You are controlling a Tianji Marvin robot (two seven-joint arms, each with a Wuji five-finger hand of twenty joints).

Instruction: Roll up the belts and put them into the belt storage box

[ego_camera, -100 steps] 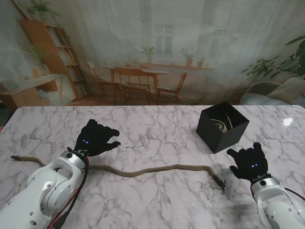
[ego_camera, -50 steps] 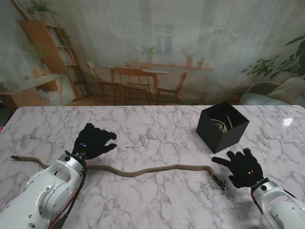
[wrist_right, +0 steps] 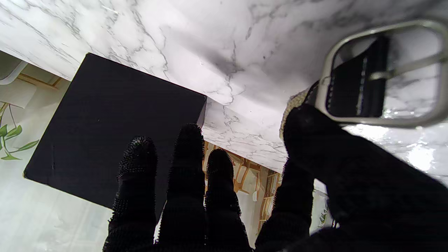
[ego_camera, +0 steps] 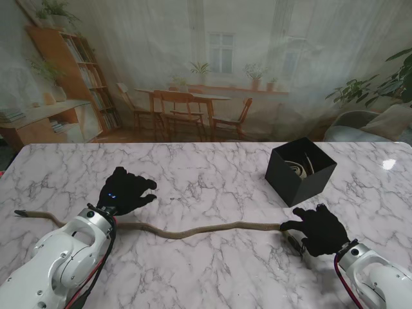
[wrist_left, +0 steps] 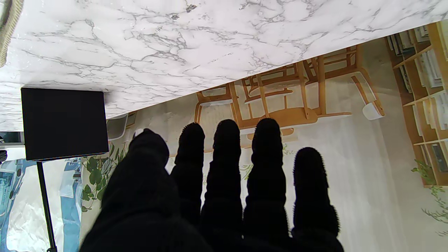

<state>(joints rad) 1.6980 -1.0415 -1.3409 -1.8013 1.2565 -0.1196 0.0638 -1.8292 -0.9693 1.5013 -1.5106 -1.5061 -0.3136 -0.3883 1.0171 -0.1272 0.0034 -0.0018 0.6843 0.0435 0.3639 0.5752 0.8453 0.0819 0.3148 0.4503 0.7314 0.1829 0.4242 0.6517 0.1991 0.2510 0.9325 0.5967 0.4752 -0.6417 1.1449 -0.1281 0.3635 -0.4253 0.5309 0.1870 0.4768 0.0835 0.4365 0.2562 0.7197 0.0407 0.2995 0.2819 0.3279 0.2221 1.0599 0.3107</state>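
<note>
A long tan woven belt (ego_camera: 193, 230) lies stretched across the marble table, from the far left edge to its metal buckle (ego_camera: 296, 246) at the right. My right hand (ego_camera: 318, 230) hovers over the buckle end with fingers spread, its thumb next to the buckle (wrist_right: 378, 73); no grasp shows. My left hand (ego_camera: 123, 190) is open just beyond the belt's left part, holding nothing. The black storage box (ego_camera: 300, 170) stands at the back right with one rolled belt (ego_camera: 297, 168) inside. The box also shows in both wrist views (wrist_left: 63, 122) (wrist_right: 112, 129).
The marble table (ego_camera: 212, 183) ends at a backdrop printed with a dining room. The table's far edge runs just behind the box. A thin black stand (wrist_left: 43, 196) shows past the table edge in the left wrist view.
My right hand has moved left and toward the belt's buckle end, now covering it. My left hand drew slightly nearer to me and has since stayed put. The belt has not moved.
</note>
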